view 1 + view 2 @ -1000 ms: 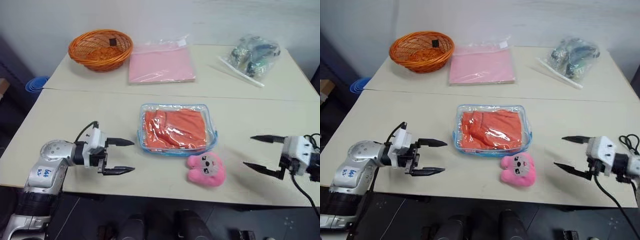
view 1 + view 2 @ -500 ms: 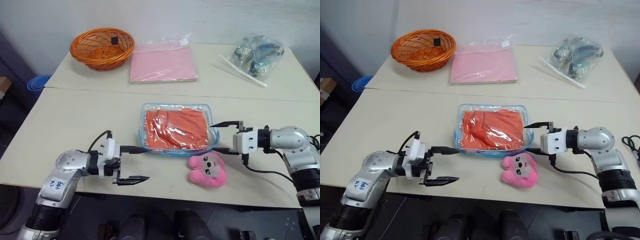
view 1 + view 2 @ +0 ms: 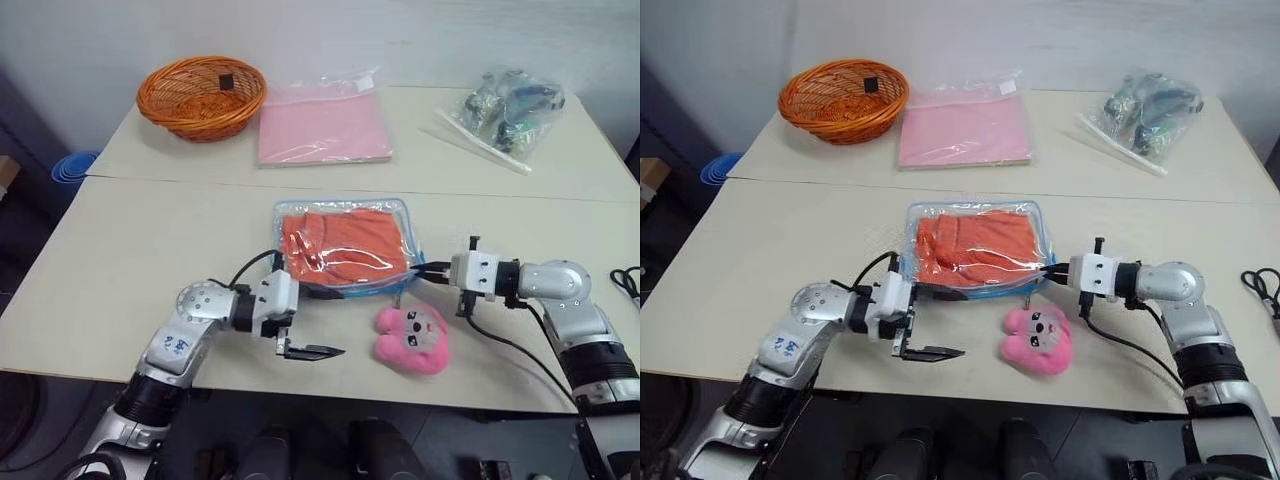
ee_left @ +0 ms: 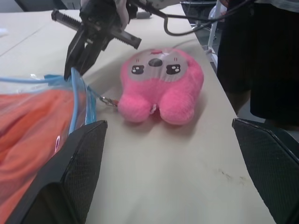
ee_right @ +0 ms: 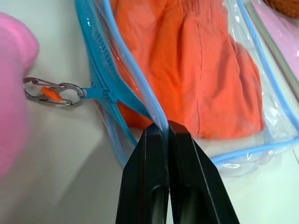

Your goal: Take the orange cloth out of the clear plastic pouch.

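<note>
Table (image 3: 130, 250): pale, two surfaces butted together. Pouch (image 3: 345, 247), clear with blue zip trim, lay near the middle of the front surface, its right corner lifted off the table. Cloth (image 3: 340, 245), orange, folded, was wholly inside the pouch; its folds were blurred by glare on the plastic. Right gripper (image 3: 432, 271) had its jaws closed flat on the pouch's blue-edged rim at that right corner; the right wrist view showed the two black fingers (image 5: 154, 182) pressed together on the trim, just beside the zip pull (image 5: 53, 92), a small metal clip with an orange dot. Left gripper (image 3: 305, 320) hovered at the pouch's front-left corner with jaws wide apart and nothing between them; its upper finger was hard to make out against the pouch edge, its lower finger (image 3: 312, 352) hung short of the table's front edge. Plush (image 3: 412, 338), pink, round, sat just in front of the pouch's right corner, apart from both grippers. Far side: basket (image 3: 202, 95), wicker, orange; pink sheet (image 3: 322, 128) in plastic; bag (image 3: 508, 105) of dark items, contents indistinct.
</note>
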